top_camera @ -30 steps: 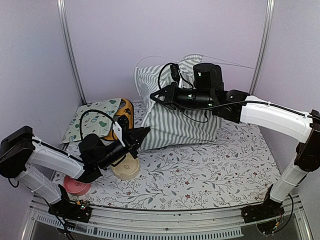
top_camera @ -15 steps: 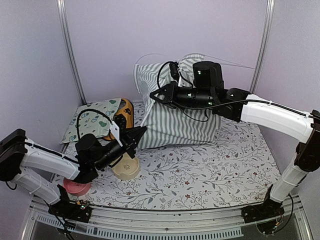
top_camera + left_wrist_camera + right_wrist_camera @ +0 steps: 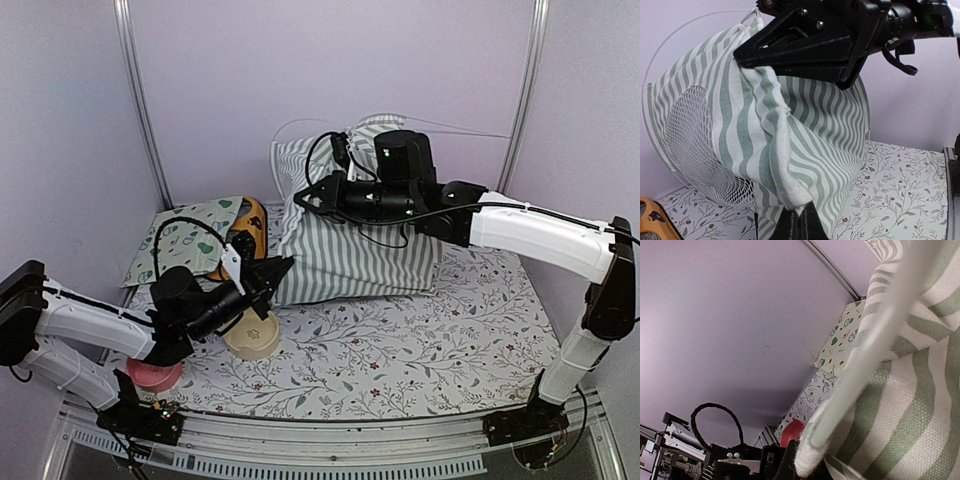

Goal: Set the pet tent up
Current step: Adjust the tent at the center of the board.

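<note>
Slumping by the floral tabletop's (image 3: 420, 350) back edge, the grey-green and white striped fabric pet tent (image 3: 360, 255) has the left gripper (image 3: 287, 265) clamped tight on its lower hem, right gripper (image 3: 298, 200) pinching its top.

Grey-green and white stripes on the pet tent (image 3: 355, 260), white netting on its flap (image 3: 695, 145). White tablecloth (image 3: 430, 345) sprigged with leafy vines. Far left, cream mat (image 3: 185, 240), teal and green shapes. Pink bowl (image 3: 152, 375) near left.
</note>
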